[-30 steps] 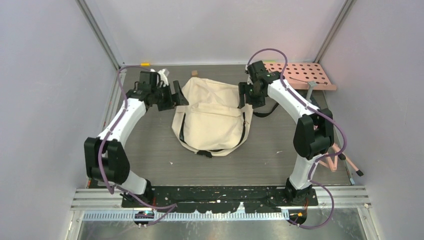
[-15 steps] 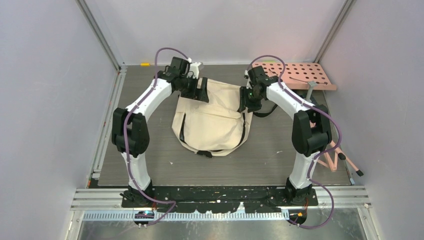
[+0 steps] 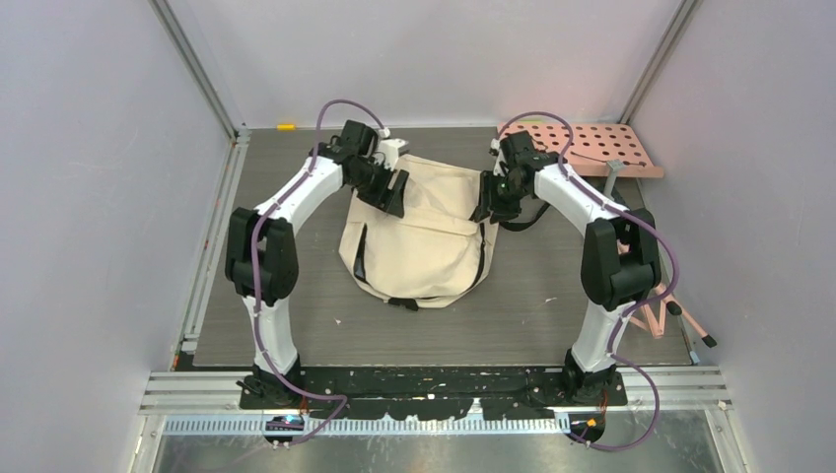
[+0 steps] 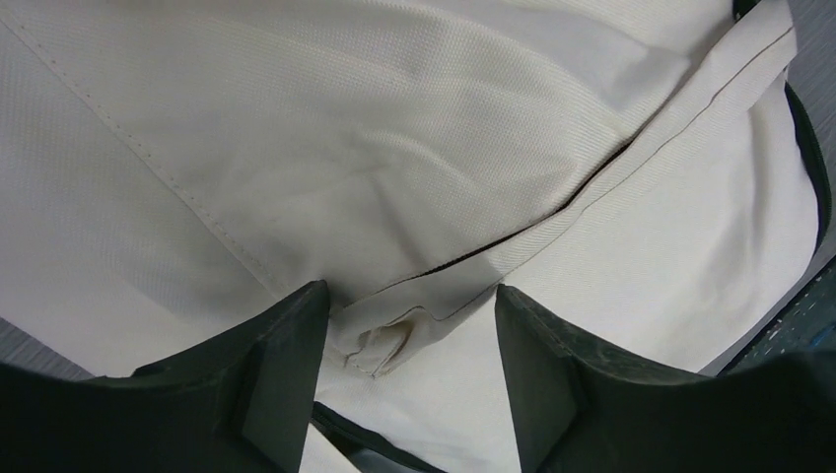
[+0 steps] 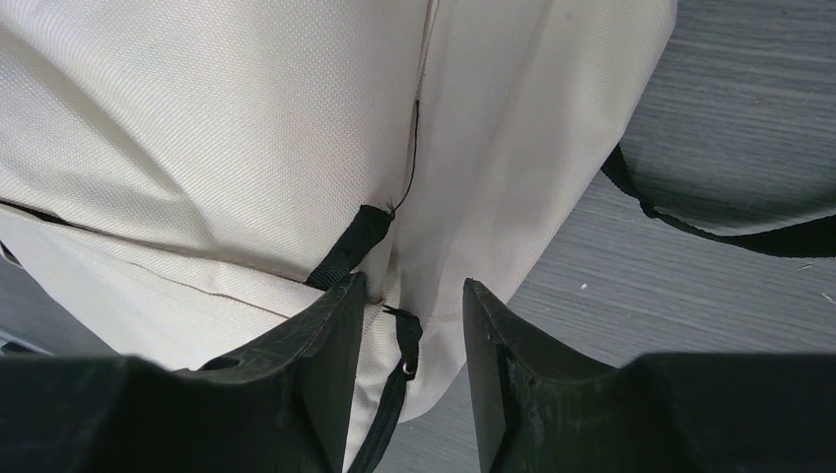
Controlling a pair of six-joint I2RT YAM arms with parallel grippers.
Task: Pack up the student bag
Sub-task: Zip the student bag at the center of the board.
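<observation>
The student bag point(image 3: 419, 236) is a cream fabric backpack with black zippers, lying flat in the middle of the table. My left gripper point(image 3: 393, 193) hovers over its upper left part. In the left wrist view that gripper point(image 4: 409, 330) is open, and a folded cream flap end point(image 4: 389, 340) lies between its fingers without being pinched. My right gripper point(image 3: 486, 204) is at the bag's upper right edge. There the gripper point(image 5: 412, 340) is open, astride the bag's edge. A black zipper pull point(image 5: 404, 347) sits in the gap, and the left finger point(image 5: 330, 370) touches the fabric.
A pink perforated board point(image 3: 592, 148) lies at the back right corner. A black strap loop point(image 5: 730, 232) of the bag trails on the grey table beside my right gripper. A pink-legged object point(image 3: 672, 317) sits at the right edge, and a small yellow piece point(image 3: 286, 126) at the back left.
My left arm has swung from beside the bag's left onto its upper left part, jaws narrowing a little. My right gripper has narrowed its jaws around the bag's right edge.
</observation>
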